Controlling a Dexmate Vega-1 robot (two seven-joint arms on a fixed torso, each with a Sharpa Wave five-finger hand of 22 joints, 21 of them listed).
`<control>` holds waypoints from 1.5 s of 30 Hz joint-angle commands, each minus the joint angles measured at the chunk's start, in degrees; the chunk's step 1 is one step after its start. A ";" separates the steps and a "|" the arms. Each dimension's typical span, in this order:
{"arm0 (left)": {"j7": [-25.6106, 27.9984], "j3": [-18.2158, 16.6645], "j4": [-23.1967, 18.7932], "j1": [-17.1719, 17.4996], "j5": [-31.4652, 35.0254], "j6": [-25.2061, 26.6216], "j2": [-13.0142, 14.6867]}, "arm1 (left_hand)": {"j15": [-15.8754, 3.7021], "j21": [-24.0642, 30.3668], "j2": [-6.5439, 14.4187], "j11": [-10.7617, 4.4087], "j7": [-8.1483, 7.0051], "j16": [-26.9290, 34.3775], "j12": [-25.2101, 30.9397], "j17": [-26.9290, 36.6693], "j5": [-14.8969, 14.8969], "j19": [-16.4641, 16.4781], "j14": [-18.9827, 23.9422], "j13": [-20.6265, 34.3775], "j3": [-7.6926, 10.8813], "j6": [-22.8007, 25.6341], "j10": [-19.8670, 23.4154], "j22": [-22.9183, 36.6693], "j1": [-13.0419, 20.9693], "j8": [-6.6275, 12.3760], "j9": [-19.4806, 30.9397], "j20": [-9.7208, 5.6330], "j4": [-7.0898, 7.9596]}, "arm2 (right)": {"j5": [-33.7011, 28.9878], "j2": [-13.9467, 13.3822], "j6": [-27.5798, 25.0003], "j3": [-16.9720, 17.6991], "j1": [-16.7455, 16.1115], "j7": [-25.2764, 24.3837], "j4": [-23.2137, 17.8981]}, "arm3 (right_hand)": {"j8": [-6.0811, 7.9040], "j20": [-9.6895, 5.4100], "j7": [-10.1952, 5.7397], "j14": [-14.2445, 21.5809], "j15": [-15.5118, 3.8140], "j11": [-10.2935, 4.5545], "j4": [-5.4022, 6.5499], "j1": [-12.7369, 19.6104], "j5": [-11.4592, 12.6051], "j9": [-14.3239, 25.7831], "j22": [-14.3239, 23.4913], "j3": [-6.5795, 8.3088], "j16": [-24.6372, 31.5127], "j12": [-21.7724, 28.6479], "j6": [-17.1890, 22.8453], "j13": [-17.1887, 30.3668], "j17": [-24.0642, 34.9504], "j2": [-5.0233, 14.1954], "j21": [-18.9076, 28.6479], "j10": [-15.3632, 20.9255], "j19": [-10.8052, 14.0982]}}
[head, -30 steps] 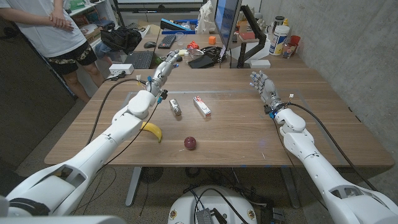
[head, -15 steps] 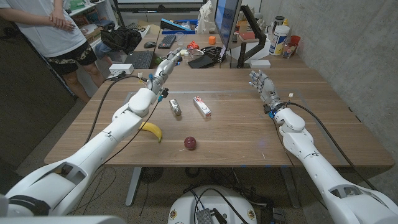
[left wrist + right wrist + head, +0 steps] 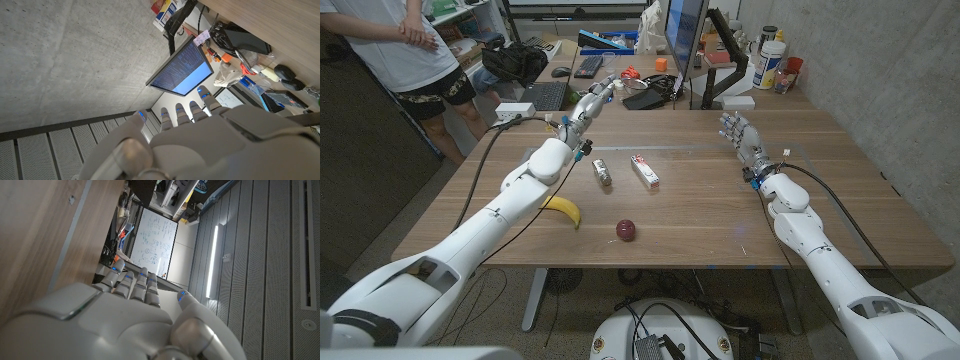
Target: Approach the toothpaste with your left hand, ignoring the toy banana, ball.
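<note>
Toothpaste: a white boxed tube with red print, which we record lying flat on the wooden table near its middle, long axis angled away from the robot. Just beside it on the robot's left lies a small silver cylinder, the two close but apart.

Left hand: we note it raised above the table's far left part, beyond the toothpaste and well apart from it, fingers stretched out toward the cluttered desk behind; it holds nothing. In the left wrist view the same hand shows extended fingers pointing toward a lit monitor.

Right hand: we list it at the table's far right side, fingers apart and pointing forward, holding nothing, well apart from every item.

Toy banana: yellow, lying near the table's left front, partly under the left forearm.

Ball: dark red, resting nearer the front edge, to the banana's right.

Person: standing beyond the table's left corner.
</note>
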 commanded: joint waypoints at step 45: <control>-0.84 4.82 -2.65 -4.25 15.31 1.02 2.04 | -3.94 -0.77 -0.61 -0.81 -1.39 0.08 0.18 0.08 0.40 0.37 0.57 0.17 1.00 1.85 0.84 0.19 2.69 0.46 0.21 0.29 -1.38 | -0.35 0.14 1.97 -1.12 0.81 -0.55 1.26 | 0.45 -2.99 -0.06 0.66 -0.01 0.10 -0.18 -0.29 0.24 0.21 0.10 0.42 0.22 0.14 0.58 0.25 0.07 3.06 -0.87 0.77 0.41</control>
